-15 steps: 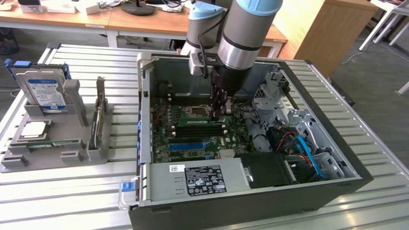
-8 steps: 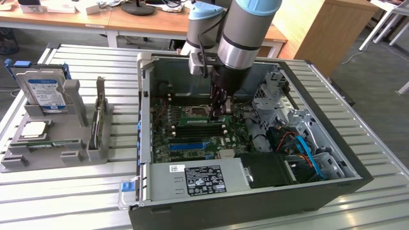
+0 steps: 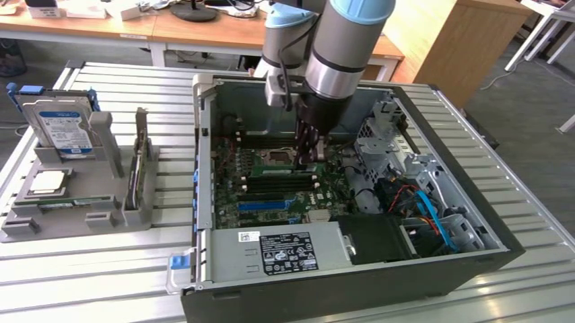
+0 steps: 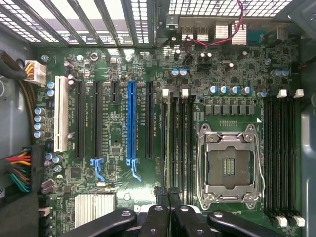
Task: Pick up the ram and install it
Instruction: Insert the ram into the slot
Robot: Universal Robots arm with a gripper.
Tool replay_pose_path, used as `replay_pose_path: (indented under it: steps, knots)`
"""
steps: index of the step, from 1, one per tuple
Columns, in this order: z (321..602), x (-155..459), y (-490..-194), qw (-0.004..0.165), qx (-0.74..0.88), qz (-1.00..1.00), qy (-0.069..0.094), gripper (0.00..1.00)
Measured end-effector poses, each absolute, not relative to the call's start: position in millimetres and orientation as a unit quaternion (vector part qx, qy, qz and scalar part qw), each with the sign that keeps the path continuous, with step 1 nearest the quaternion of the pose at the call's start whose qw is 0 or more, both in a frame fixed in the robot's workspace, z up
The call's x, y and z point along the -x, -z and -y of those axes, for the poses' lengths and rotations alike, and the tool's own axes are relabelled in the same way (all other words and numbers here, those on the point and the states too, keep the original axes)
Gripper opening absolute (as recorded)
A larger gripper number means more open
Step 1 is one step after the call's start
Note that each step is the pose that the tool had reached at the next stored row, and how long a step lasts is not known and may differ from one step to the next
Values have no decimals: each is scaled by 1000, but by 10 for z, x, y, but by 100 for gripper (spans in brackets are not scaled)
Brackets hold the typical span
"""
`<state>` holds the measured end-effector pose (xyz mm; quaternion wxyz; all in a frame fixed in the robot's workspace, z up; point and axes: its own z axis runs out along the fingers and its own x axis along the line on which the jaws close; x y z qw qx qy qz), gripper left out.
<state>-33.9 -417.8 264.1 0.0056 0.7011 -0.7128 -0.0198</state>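
Note:
The ram [image 4: 169, 143] shows edge-on as a thin green strip held in my gripper above the long black slots beside the CPU socket [image 4: 230, 165]. In the exterior view it is the green stick [image 3: 280, 173] held above the motherboard inside the open computer case [image 3: 205, 161]. My gripper [image 3: 303, 163] reaches down into the case, with its tip at the exterior view's right end of that stick. In the wrist view my gripper [image 4: 168, 193] is shut, fingers closed on the ram above the slots.
A blue slot [image 4: 131, 123] and black expansion slots lie beside the ram slots. More empty black slots [image 4: 282, 158] sit past the socket. A drive cage [image 3: 388, 138] and cables [image 3: 422, 202] crowd the case's right. A grey rack [image 3: 108, 215] holds a hard drive [image 3: 61, 131] left of the case.

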Motion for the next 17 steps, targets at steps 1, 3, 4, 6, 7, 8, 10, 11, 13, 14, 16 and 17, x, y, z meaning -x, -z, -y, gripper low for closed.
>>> replay_pose_path:
  steps: [1, 3, 4, 6, 7, 8, 10, 11, 13, 14, 16, 17]
  knots:
    - [4178, 339, -2633, 6, -701, 713, 20, 12]
    - [4178, 340, -2617, 6, -701, 713, 20, 12]
    - [4178, 340, -2608, 6, -701, 712, 20, 12]
    - [4178, 339, -2590, 6, -702, 712, 20, 12]
    - [4178, 339, -2580, 6, -702, 712, 20, 12]
    - [4178, 339, -2571, 6, -702, 712, 20, 12]
    - [4178, 339, -2553, 6, -702, 712, 20, 12]
    - [4178, 340, -2545, 6, -702, 712, 20, 12]
    - [4178, 339, -2528, 6, -702, 712, 20, 12]
    - [4178, 339, -2520, 6, -702, 712, 20, 12]
    - [4178, 339, -2504, 6, -702, 712, 20, 12]
    - [4178, 340, -2496, 6, -702, 712, 20, 12]
